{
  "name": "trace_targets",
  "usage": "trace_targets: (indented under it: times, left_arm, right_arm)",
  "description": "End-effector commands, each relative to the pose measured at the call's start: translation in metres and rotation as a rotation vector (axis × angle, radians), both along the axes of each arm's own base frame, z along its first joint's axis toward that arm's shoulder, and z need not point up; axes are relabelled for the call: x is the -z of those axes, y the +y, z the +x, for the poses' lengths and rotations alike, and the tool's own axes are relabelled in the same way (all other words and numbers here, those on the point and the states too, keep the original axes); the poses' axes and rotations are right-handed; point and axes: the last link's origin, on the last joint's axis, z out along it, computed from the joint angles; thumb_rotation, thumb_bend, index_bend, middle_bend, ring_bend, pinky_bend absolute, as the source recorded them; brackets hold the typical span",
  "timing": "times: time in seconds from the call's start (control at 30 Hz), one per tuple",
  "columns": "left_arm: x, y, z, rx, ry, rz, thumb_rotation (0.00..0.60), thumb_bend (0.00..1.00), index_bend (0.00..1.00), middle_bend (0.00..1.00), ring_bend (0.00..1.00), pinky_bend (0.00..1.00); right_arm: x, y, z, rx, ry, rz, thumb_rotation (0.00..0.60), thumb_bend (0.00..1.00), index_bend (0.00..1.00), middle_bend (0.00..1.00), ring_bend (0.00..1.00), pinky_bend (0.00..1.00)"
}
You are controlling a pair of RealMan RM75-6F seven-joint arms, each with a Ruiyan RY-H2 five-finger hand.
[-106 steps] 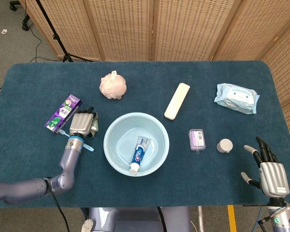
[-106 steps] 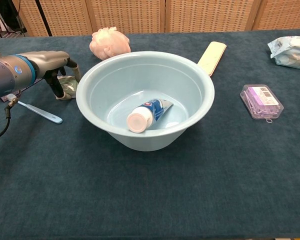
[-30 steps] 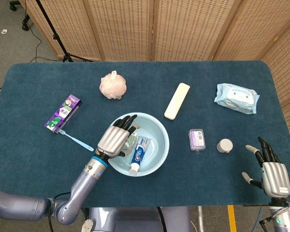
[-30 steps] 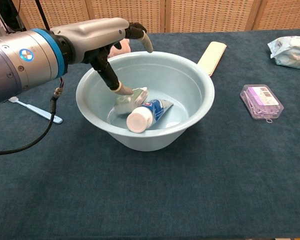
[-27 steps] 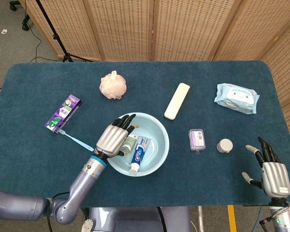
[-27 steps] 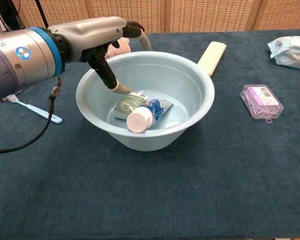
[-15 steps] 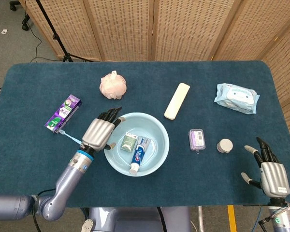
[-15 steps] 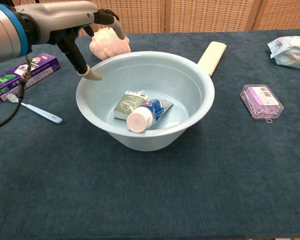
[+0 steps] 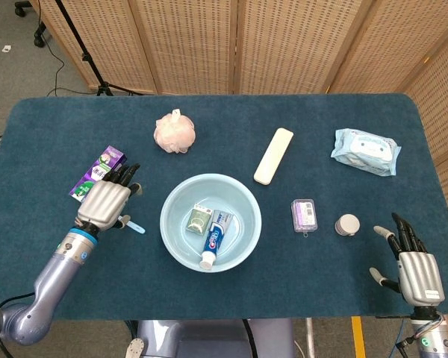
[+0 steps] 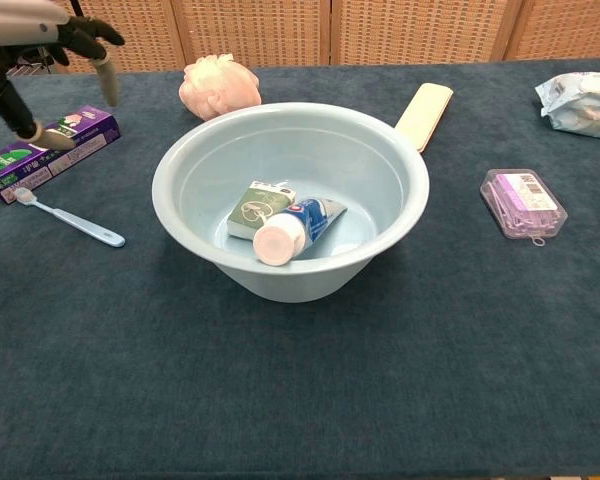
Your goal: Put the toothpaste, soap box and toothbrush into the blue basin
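Note:
The blue basin (image 9: 174,233) (image 10: 380,150) sits mid-table and holds the toothpaste tube (image 9: 213,238) (image 10: 290,228) and the green soap box (image 9: 197,220) (image 10: 255,209), side by side. A light blue toothbrush (image 10: 72,219) lies on the cloth left of the basin; in the head view only its tip (image 9: 136,226) shows past my left hand (image 9: 106,203) (image 10: 50,40). That hand hovers above the toothbrush, open and holding nothing. My right hand (image 9: 412,265) hovers open at the table's near right corner.
A purple box (image 9: 98,172) (image 10: 45,150) lies just behind the toothbrush. A pink bath puff (image 9: 174,132), a cream case (image 9: 273,155), a wipes pack (image 9: 365,150), a purple clear box (image 9: 304,215) and a small white jar (image 9: 347,224) lie around the basin.
My left hand carried the soap box from beside the toothbrush into the basin, let it go next to the toothpaste, then drew back left over the toothbrush. The right hand stayed put.

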Motion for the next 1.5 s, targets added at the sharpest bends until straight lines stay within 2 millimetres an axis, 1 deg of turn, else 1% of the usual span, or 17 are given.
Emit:
trace_targets:
  times: [0.03,0.17,0.2,0.33,0.43,0.57,0.67,0.73,1.03,1.27,1.5]
  left_arm:
    - [-0.003,-0.008,-0.024,-0.026,0.024,-0.011,0.6,0.34,0.39,0.0,0.0,0.17]
    - [-0.002,-0.014,-0.045,-0.058,0.037,-0.024,0.6,0.35,0.4,0.0,0.0,0.17]
    - [-0.003,-0.016,-0.054,-0.069,0.05,-0.026,0.6,0.35,0.4,0.0,0.0,0.17]
    - [-0.006,-0.015,-0.067,-0.074,0.073,-0.017,0.6,0.34,0.4,0.0,0.0,0.17]
    - [-0.007,-0.011,-0.075,-0.079,0.089,-0.003,0.6,0.34,0.41,0.0,0.0,0.17]
    - [-0.001,-0.007,-0.08,-0.09,0.086,0.0,0.6,0.34,0.44,0.0,0.0,0.17]
    - [0.007,-0.003,-0.084,-0.088,0.096,0.003,0.6,0.34,0.5,0.0,0.0,0.17]
    - [0.012,-0.001,-0.086,-0.09,0.096,0.006,0.6,0.34,0.51,0.0,0.0,0.17]
    - [0.027,0.008,-0.092,-0.12,0.108,0.008,0.6,0.34,0.51,0.0,0.01,0.17]
    - [0.031,0.009,-0.094,-0.125,0.118,0.008,0.6,0.34,0.51,0.0,0.01,0.17]
    - [0.041,0.01,-0.097,-0.138,0.125,0.0,0.6,0.34,0.51,0.0,0.0,0.17]
  right_arm:
    - [0.0,0.0,0.0,-0.002,0.001,0.0,0.6,0.2,0.21,0.0,0.0,0.21]
    - [0.001,0.001,0.001,-0.002,0.002,0.001,0.6,0.2,0.21,0.0,0.0,0.21]
    - [0.001,0.001,0.001,-0.003,0.003,0.002,0.6,0.2,0.21,0.0,0.0,0.21]
    - [0.002,0.001,0.001,-0.004,0.007,0.003,0.6,0.2,0.21,0.0,0.0,0.21]
    - [0.004,0.001,0.002,-0.007,0.011,0.005,0.6,0.2,0.21,0.0,0.0,0.21]
    - [0.004,0.001,0.003,-0.009,0.013,0.005,0.6,0.2,0.21,0.0,0.0,0.21]
    - [0.005,0.001,0.003,-0.009,0.014,0.005,0.6,0.2,0.21,0.0,0.0,0.21]
    - [0.005,0.001,0.002,-0.008,0.013,0.004,0.6,0.2,0.21,0.0,0.0,0.21]
    - [0.004,0.0,0.001,-0.004,0.01,0.004,0.6,0.2,0.21,0.0,0.0,0.21]
    - [0.004,0.0,0.001,-0.004,0.01,0.002,0.6,0.2,0.21,0.0,0.0,0.21]
    - [0.004,0.001,0.001,-0.004,0.01,0.001,0.6,0.2,0.21,0.0,0.0,0.21]
